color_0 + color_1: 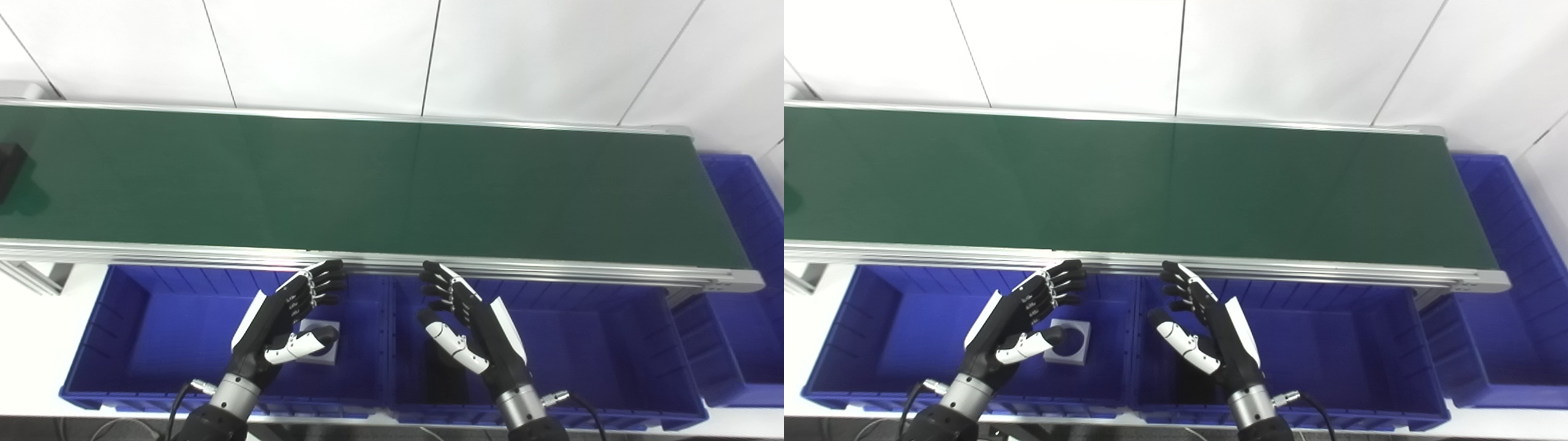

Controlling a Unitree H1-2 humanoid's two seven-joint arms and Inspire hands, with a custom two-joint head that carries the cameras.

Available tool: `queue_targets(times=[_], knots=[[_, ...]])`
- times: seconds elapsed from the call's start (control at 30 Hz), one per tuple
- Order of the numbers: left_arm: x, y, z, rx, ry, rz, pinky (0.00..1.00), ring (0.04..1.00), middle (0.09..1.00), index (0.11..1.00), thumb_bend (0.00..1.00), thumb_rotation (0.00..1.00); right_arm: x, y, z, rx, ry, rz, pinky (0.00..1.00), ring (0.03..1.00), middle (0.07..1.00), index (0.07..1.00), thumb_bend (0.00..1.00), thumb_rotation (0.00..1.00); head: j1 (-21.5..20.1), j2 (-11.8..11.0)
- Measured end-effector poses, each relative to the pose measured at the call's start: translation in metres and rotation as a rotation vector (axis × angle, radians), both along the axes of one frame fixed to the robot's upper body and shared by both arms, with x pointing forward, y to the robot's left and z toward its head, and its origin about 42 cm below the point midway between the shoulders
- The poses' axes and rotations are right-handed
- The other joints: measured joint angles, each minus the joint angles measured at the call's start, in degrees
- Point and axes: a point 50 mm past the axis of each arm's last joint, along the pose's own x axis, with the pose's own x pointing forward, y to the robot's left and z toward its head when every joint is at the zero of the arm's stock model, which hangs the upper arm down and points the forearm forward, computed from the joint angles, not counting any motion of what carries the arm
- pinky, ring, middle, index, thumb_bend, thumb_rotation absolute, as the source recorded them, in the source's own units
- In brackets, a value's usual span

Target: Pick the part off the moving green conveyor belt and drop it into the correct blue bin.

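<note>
Left eye view. The green conveyor belt (367, 184) is seen running across the frame between aluminium rails. A dark part (11, 168) is seen on the belt at the far left edge of the picture, partly cut off; its shape cannot be told. Three blue bins are noted: the left bin (92, 343) and the middle bin (612, 343) below the near rail, and the end bin (744, 257) past the right end of the belt. A white square piece with a dark round hole (321, 349) is seen lying in the left bin, partly hidden by the thumb. The left hand (288, 324) is held over the left bin, fingers apart and slightly curled, nothing held. The right hand (468, 331) is held over the middle bin, fingers likewise apart, nothing held. The palms are turned toward each other, fingertips near the near rail.

Right eye view. The same layout is recorded. The part is not made out here; only a dark patch is seen on the belt at the left edge. The white piece (1072, 343) is shown more fully, flat on the floor of the left bin. A dark patch is noted in the middle bin beneath the right hand (1206, 337); its nature cannot be told. Both hands are shown spread and empty.
</note>
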Motion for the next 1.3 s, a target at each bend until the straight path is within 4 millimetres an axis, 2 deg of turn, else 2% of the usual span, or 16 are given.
queue_targets(times=[0.93, 1.13, 1.2, 1.3], knots=[[0.000, -0.001, -0.002, 0.001, -0.001, -0.002, 0.73, 0.783, 0.816, 0.823, 0.94, 0.55, 0.000, 0.000, -0.004, -0.004, 0.011, 0.001, 0.73, 0.812, 0.845, 0.876, 0.43, 0.64, 0.2, -0.6], [0.000, 0.000, -0.006, 0.001, -0.001, -0.002, 0.72, 0.777, 0.811, 0.821, 0.94, 0.52, 0.000, 0.000, -0.006, -0.005, 0.012, -0.001, 0.73, 0.813, 0.844, 0.877, 0.43, 0.65, 0.8, -2.1], [0.000, -0.001, -0.007, 0.001, 0.005, -0.002, 0.72, 0.780, 0.813, 0.821, 0.94, 0.52, -0.001, -0.001, -0.008, -0.008, 0.015, -0.003, 0.73, 0.815, 0.846, 0.879, 0.43, 0.66, 1.9, -3.7], [0.000, -0.001, -0.008, -0.001, 0.005, -0.001, 0.73, 0.785, 0.815, 0.821, 0.94, 0.51, -0.002, -0.001, -0.012, -0.016, 0.027, 0.000, 0.73, 0.816, 0.847, 0.881, 0.43, 0.66, 3.1, -4.5]])
